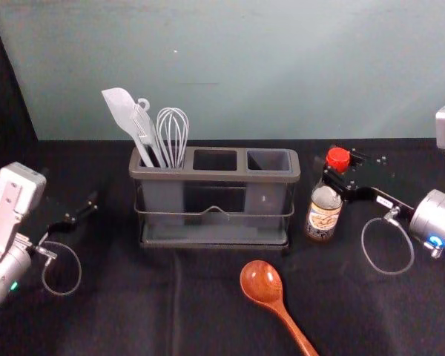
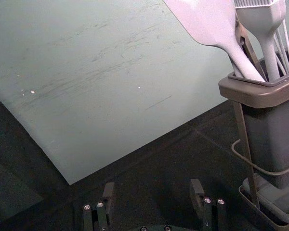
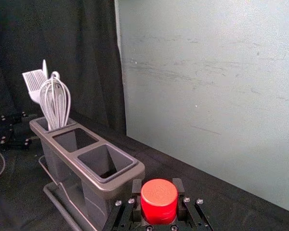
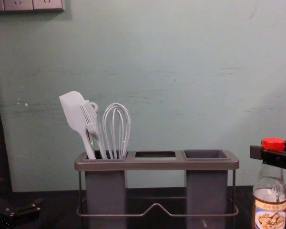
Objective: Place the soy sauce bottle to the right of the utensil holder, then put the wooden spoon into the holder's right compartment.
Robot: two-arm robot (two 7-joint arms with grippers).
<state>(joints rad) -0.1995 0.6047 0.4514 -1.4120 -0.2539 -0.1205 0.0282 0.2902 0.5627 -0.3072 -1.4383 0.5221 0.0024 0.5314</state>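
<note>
soy sauce bottle: head view, upright, just right of the utensil holder. wooden spoon lies in front, handle slanting right, nearer the right pincer. left wrist view: left pincer wide, idle, near holder. right wrist view: right pincer closed around bottle. chest view: grip at neck; release probably next.

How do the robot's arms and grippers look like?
The left arm and right arm are silvery, with rounded parts and thin grey cable loops; green light on the left, blue light on the right. The left gripper and right gripper are black with shiny screws.
</note>
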